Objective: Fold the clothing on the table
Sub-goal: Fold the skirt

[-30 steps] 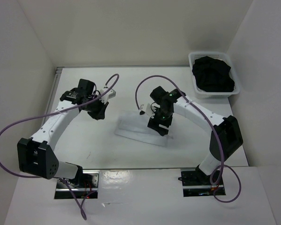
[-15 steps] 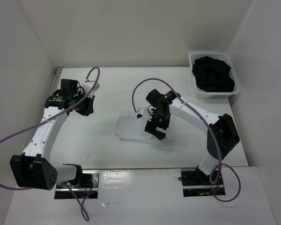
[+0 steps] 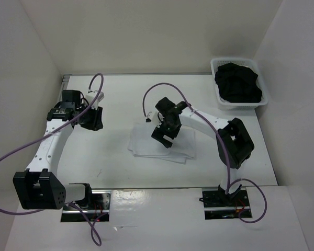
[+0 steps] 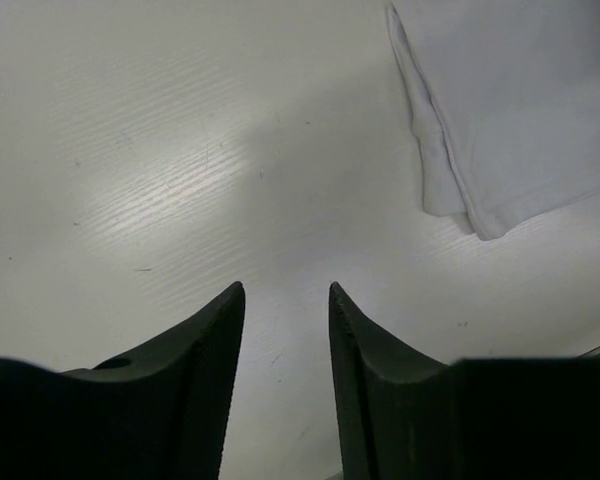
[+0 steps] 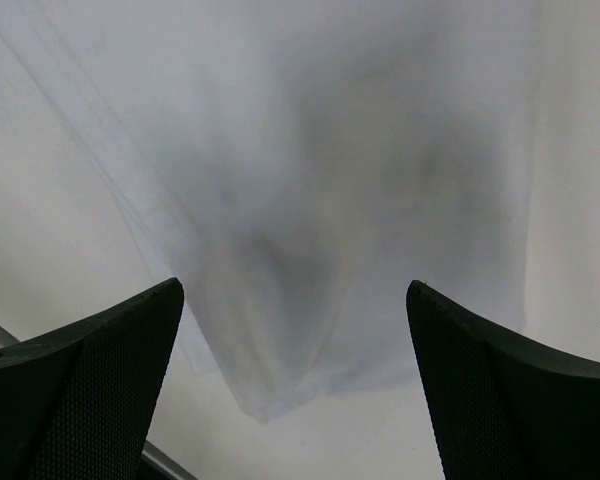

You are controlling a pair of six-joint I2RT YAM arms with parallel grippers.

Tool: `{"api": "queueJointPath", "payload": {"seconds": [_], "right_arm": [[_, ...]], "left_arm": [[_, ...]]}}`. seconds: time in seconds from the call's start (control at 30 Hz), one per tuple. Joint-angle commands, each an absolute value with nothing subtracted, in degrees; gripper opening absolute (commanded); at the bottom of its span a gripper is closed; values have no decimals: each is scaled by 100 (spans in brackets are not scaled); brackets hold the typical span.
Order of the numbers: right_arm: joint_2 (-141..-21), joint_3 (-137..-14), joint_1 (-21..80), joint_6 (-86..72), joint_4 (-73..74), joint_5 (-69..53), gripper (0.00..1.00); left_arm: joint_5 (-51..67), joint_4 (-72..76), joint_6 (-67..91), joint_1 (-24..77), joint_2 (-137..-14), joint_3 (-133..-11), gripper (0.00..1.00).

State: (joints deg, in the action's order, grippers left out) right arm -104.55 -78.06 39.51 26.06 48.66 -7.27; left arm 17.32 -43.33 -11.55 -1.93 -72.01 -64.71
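On the table (image 3: 131,94), clothing (image 3: 144,145) lies beneath the spread right claw (image 3: 164,138).

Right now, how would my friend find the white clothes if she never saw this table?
Find the big white table and look at its middle. The white garment lies flat and folded there; the only other clothing is a black bundle heaped in the white basket at the far right corner.

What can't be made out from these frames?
- Top view: right hand covers the middle of the thin white fabric garment.
- Right wrist view: garment blurred, layers unreadable.
- Left wrist view: frame edges cut off all but one garment corner.
- Top view: black clothing bundle hides the inside of the white plastic basket.
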Motion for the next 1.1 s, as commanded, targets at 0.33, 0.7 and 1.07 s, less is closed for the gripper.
{"api": "queueJointPath", "payload": {"seconds": [0.33,0.7,1.07], "right_arm": [[-10802,-8588,4051,959,4526,-615,96],[-10749,-7576,4166,536,4324,-282,96],[-11469,-7637,4166,9,3894,290,96]], "left_arm": [[1907,-4377,-888,-431,-6855,-6320,62],[1907,-4377,-835,-431,-6960,-6258,65],[1723,-4377,-835,-483,-7075,-6416,97]]}}
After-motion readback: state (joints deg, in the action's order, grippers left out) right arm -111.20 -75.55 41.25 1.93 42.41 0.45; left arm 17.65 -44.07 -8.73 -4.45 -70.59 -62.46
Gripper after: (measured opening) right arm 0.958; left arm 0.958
